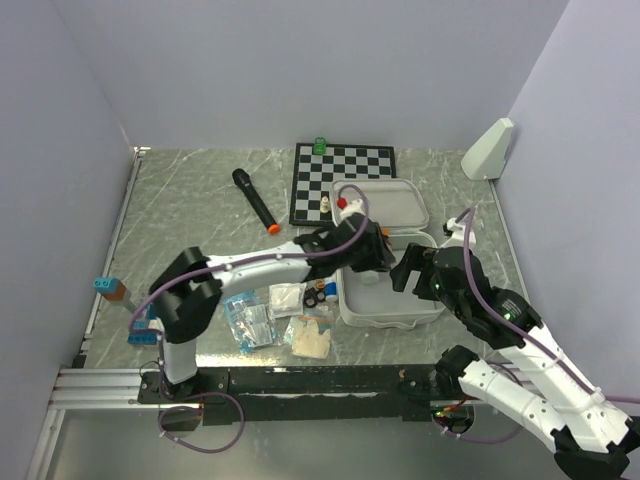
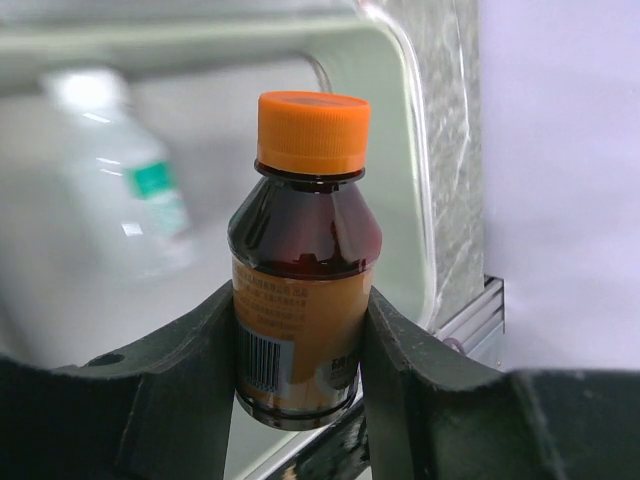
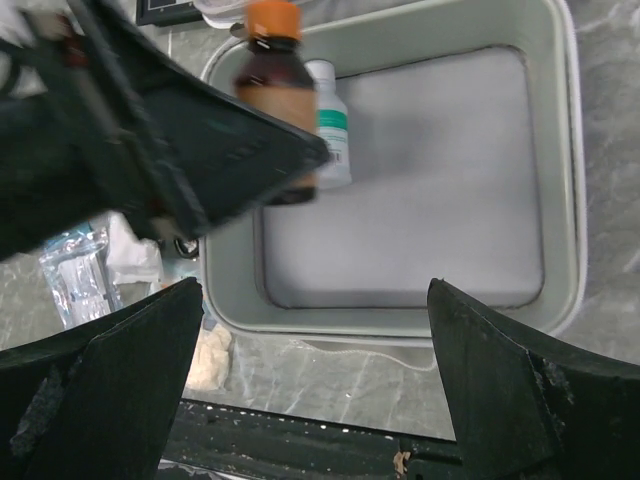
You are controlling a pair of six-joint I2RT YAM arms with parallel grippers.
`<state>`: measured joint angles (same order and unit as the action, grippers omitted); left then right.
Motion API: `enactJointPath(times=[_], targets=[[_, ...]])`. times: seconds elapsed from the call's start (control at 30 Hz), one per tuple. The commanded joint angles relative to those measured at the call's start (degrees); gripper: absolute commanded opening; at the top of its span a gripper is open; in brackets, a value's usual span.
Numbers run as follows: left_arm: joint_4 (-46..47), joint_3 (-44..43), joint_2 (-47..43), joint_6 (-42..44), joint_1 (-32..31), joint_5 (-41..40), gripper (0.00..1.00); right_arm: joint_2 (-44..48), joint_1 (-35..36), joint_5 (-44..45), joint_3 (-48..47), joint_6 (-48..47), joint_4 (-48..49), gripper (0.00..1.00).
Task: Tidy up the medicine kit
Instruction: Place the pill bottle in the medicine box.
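Left pincer clenched an orange-capped amber bottle above the open medicine kit (tray half); right pincer gaped over its near side.

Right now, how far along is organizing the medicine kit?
Done: medicine kit open, one white bottle inside it. In hand: left gripper holds the orange-capped brown bottle over the kit. Left: several packets lie on the table beside it.
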<state>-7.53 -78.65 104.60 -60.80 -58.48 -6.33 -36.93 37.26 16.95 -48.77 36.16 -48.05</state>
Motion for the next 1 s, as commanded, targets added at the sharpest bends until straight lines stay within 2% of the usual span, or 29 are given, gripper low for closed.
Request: enactJointPath(times=[0.0, 0.23, 0.4, 0.53, 0.7, 0.77, 0.97], targets=[[3.39, -5.37, 3.67, -5.2, -2.25, -1.32, 0.35, 1.68, -0.34, 1.86, -1.5, 0.93, -2.92, 1.0], [2.17, -10.55, 12.2, -6.53, -2.25, 1.05, 0.36, 2.91, -0.34, 2.21, -0.36, 0.93, -3.36, 1.0], [0.5, -13.36, 16.42, -7.06, -2.25, 0.71, 0.41, 3.27, -0.34, 1.51, 0.61, 1.37, -2.66, 1.0], [-1.52, -15.3, 18.27, -6.97, -1.99, 0.0, 0.49, 3.09, -0.34, 1.24, 1.05, 1.54, -2.48, 1.0], [-3.36, -15.65, 17.22, -6.09, -1.82, -0.79, 0.69, 3.0, -0.34, 1.68, 1.4, 1.63, -2.48, 1.0], [-4.77, -16.09, 16.17, -5.39, -1.81, -1.32, 0.73, 2.91, -0.34, 1.86, 1.49, 1.63, -2.4, 1.0], [-7.85, -15.75, 11.52, -3.1, -1.9, -2.28, 0.78, 1.95, -0.34, 2.82, 1.75, 1.98, -2.57, 1.0]])
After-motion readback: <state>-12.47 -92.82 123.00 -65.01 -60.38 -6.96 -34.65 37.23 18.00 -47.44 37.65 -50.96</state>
